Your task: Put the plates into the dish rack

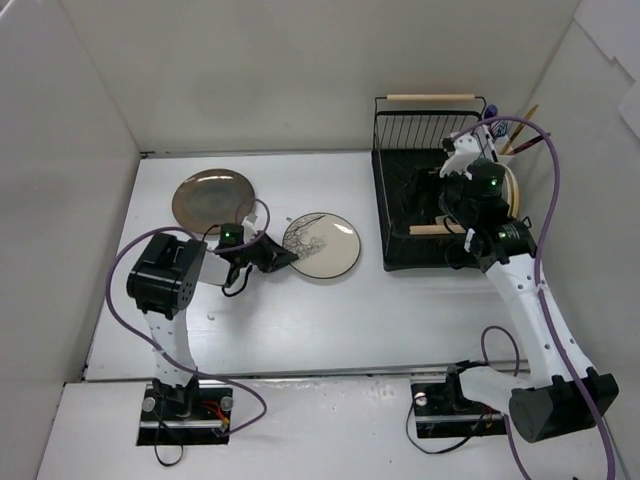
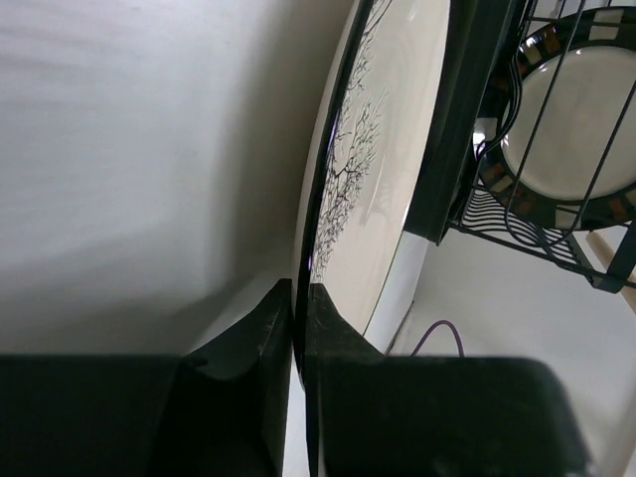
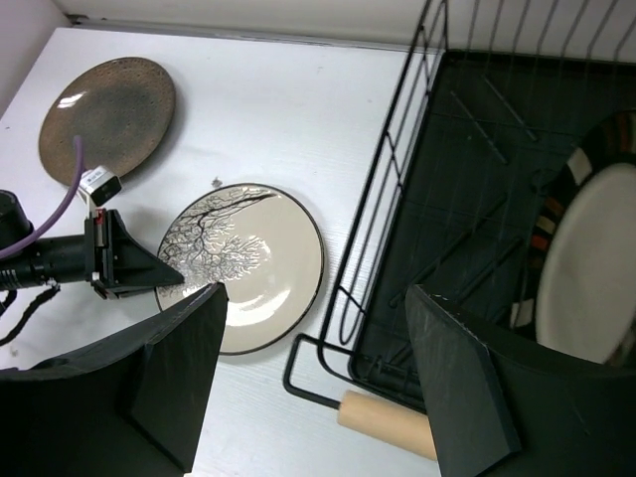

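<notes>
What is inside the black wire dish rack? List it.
One cream ceramic plate with a dark patterned rim stands at the right side of the black wire dish rack. The right gripper covers part of the rack's right side.

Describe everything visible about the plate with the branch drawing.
The branch plate is round, glossy cream ceramic by its look, with a thin dark rim and a black bare-tree drawing across one side. It lies face up on the white table, between the brown plate and the dish rack, touching neither. The left gripper is shut on its rim.
</notes>
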